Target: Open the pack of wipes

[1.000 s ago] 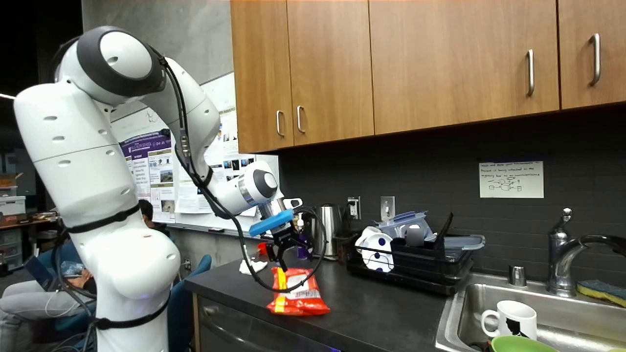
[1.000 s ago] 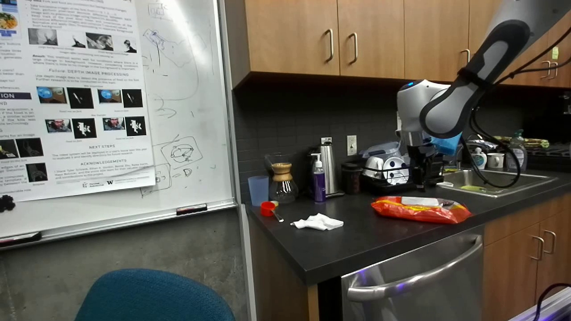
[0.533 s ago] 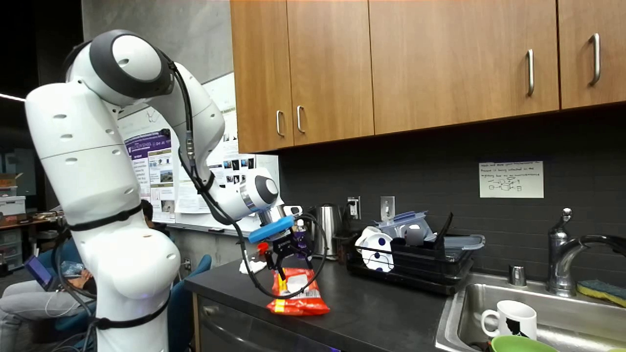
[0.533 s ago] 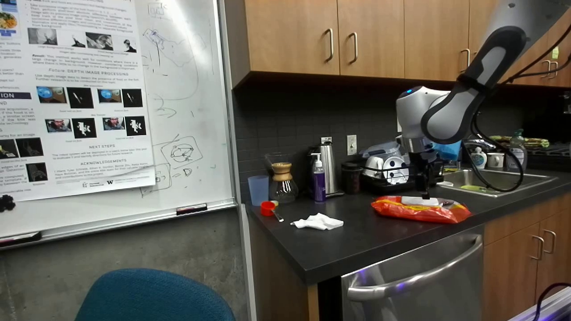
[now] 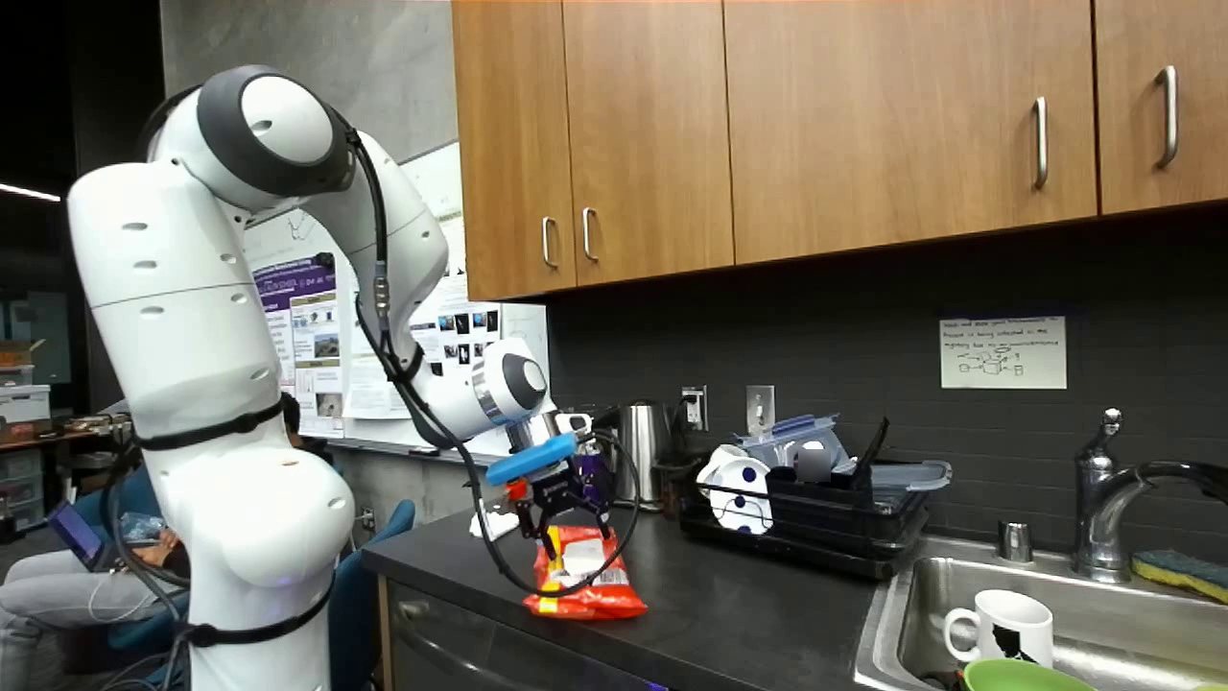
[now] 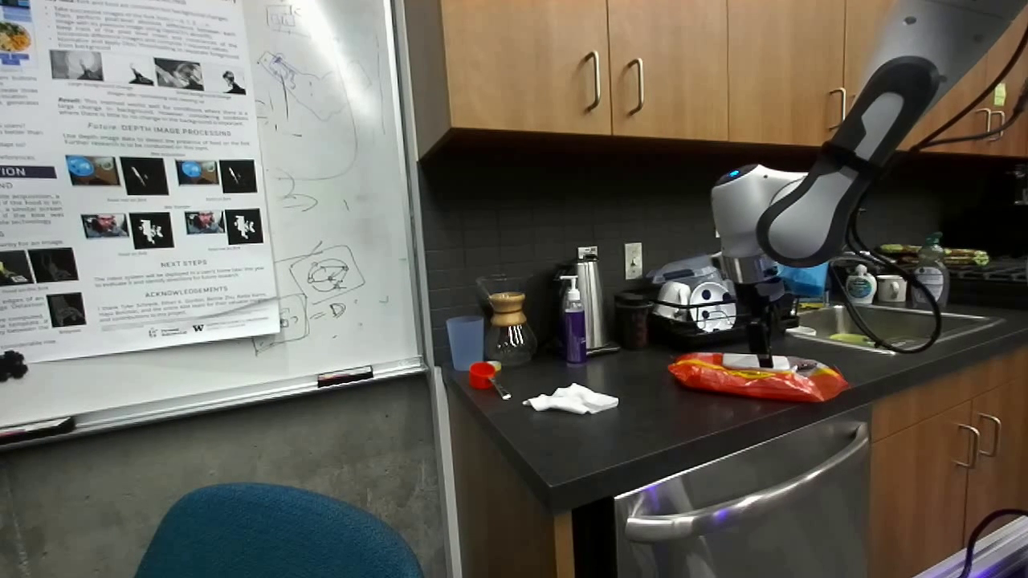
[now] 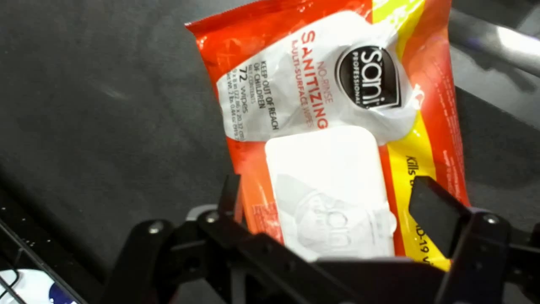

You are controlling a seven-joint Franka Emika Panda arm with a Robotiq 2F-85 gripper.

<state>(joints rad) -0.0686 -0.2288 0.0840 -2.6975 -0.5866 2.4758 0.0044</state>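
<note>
The pack of wipes (image 7: 303,114) is a soft orange-red packet with a yellow stripe, white-grey label and white plastic lid (image 7: 329,160). The lid lies flat and looks closed, with a small tab on its right edge in the wrist view. The pack lies on the counter in both exterior views (image 5: 595,600) (image 6: 755,385). My gripper (image 7: 327,194) is open and empty, pointing down over the lid. In the wrist view one finger is left of the lid, the other over the yellow stripe. The gripper shows in both exterior views (image 5: 578,539) (image 6: 761,357); whether the fingertips touch the pack is unclear.
A black dish rack (image 5: 796,528) and a steel sink (image 5: 887,638) stand along the counter. A crumpled white wipe (image 6: 572,399), a red scoop (image 6: 482,375) and a purple pump bottle (image 6: 575,329) are also on it. The pack lies close to the front edge.
The arm has come down, bringing my open gripper from above the pack to close over its lid. The pack has not moved.
</note>
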